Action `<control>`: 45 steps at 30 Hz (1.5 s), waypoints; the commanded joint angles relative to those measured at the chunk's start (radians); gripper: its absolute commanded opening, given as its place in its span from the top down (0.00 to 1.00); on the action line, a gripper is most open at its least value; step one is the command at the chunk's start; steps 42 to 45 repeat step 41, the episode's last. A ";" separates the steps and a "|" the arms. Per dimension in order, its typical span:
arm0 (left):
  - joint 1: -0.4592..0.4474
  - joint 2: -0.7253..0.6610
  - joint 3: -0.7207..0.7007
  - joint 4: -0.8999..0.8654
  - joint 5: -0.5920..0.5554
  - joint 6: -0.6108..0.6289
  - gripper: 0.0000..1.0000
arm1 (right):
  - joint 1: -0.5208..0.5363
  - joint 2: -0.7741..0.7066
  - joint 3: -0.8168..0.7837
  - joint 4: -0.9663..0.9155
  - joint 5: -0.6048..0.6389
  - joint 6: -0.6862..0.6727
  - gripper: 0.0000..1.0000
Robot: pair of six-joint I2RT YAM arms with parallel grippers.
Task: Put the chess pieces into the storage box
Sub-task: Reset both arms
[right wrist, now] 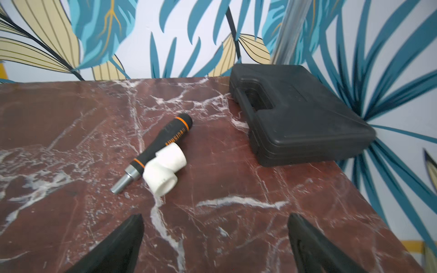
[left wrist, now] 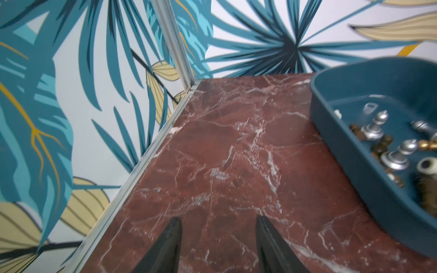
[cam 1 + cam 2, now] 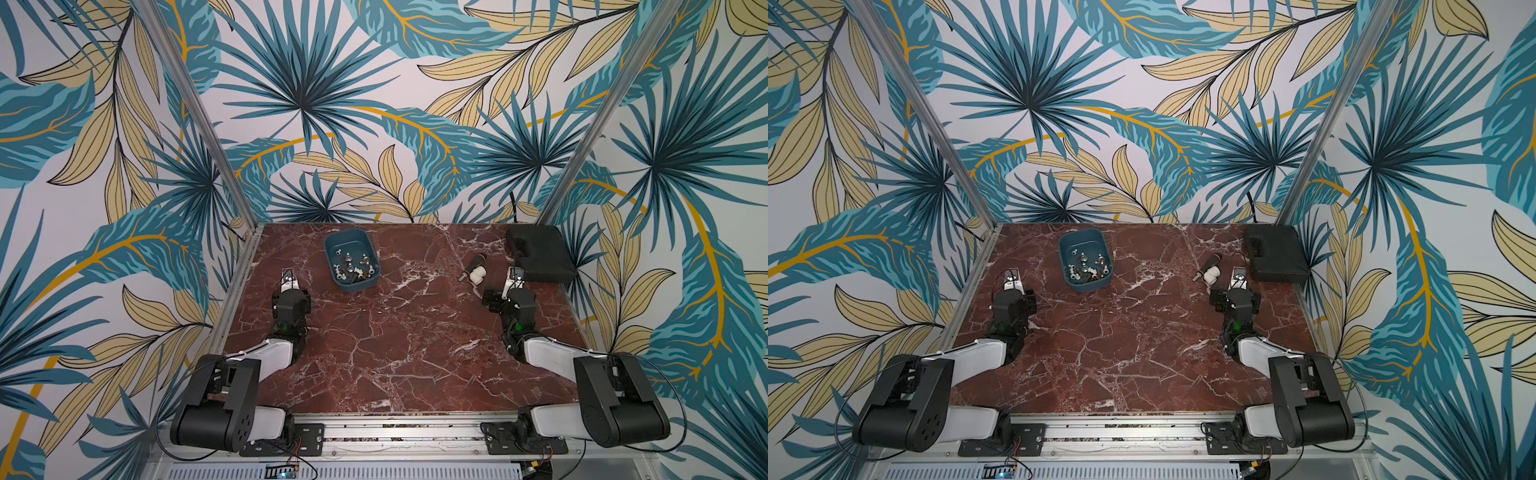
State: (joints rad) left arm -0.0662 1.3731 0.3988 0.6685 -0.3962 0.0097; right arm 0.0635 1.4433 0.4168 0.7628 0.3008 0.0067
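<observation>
Inside the rounded teal storage box [image 2: 354, 170] lie turned metal chess pieces [image 2: 374, 128]; left fingers [image 2: 163, 248] and right fingers [image 1: 118, 245] gape empty.

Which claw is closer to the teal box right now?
Left. The left claw sits just beside the box, apart from it. The right claw is far across the table, by the black case.

Chess pieces [image 3: 353, 266] in storage box [image 3: 358, 285] at back left, tool [image 3: 473, 263] touching fitting [image 3: 478, 276], case [image 3: 540, 253] right of them
</observation>
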 commanded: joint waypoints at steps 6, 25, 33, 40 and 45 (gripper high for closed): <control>0.060 0.099 -0.103 0.332 0.299 -0.010 0.42 | -0.036 0.057 -0.019 0.103 -0.099 0.049 0.00; 0.061 0.200 -0.046 0.355 0.149 -0.057 0.00 | -0.034 0.056 -0.016 0.099 -0.091 0.047 0.00; 0.061 0.199 -0.045 0.354 0.149 -0.056 0.00 | -0.034 0.061 -0.007 0.089 -0.091 0.047 0.00; 0.061 0.199 -0.048 0.357 0.149 -0.057 0.00 | -0.034 0.057 -0.013 0.094 -0.092 0.047 0.00; 0.059 0.199 -0.049 0.358 0.149 -0.055 0.00 | -0.034 0.057 -0.013 0.095 -0.093 0.046 0.00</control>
